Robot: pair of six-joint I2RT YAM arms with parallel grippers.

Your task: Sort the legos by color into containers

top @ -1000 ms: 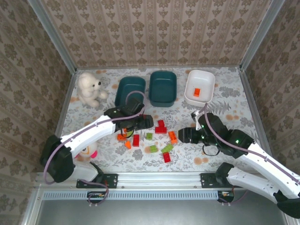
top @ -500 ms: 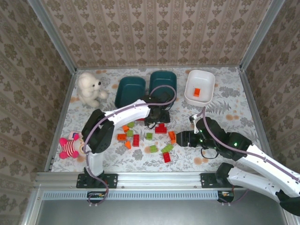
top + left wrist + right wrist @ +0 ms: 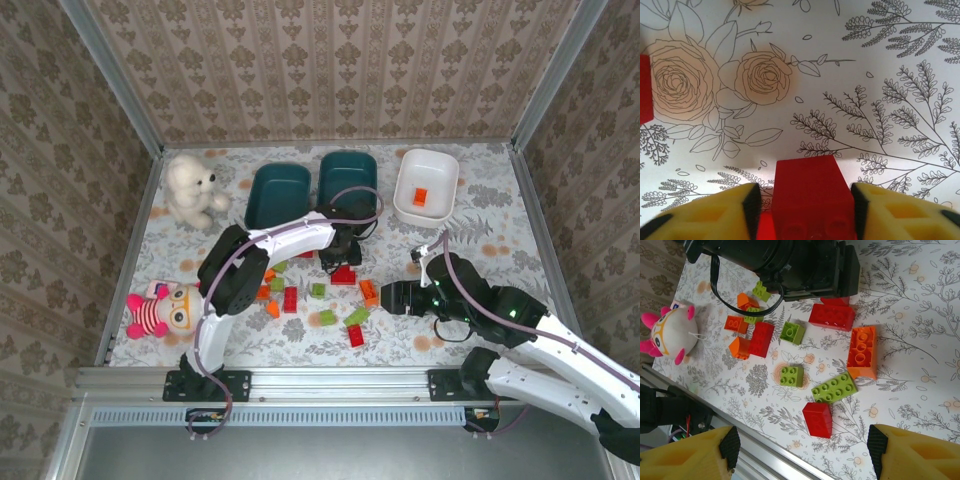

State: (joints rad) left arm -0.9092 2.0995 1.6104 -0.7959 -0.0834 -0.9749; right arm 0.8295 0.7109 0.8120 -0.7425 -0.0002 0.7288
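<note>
**Left pincer around a red brick, right pincer wide open over the pile**

Your left pincer point(image 3: 804, 189) is down at the floral surface point(image 3: 865, 75) with a red brick point(image 3: 812, 210) between its yellow fingers point(image 3: 705, 220). One pad lies against the brick. On the other side a thin sliver shows, so you cannot tell whether the brick is actually clamped. From above, that arm reaches across to the middle of the surface, just in front of the middle teal tub point(image 3: 347, 185), which stands beside the outer teal tub point(image 3: 278, 190).

Your right pincer point(image 3: 801, 441) hangs with its fingers wide apart and nothing between them, over the near side of the scatter. Below it lie a red piece point(image 3: 817, 419), a long light green piece point(image 3: 834, 387) and an orange piece point(image 3: 862, 352). Further left are more red, orange and green legos point(image 3: 761, 339).

The white tub point(image 3: 437, 168) ends the row on the right, next to the middle teal tub, with one orange lego point(image 3: 420, 196) inside it. A white teddy bear point(image 3: 192, 190) sits at the far left. A pink-and-white plush doll point(image 3: 160, 310) lies near the left edge.
</note>
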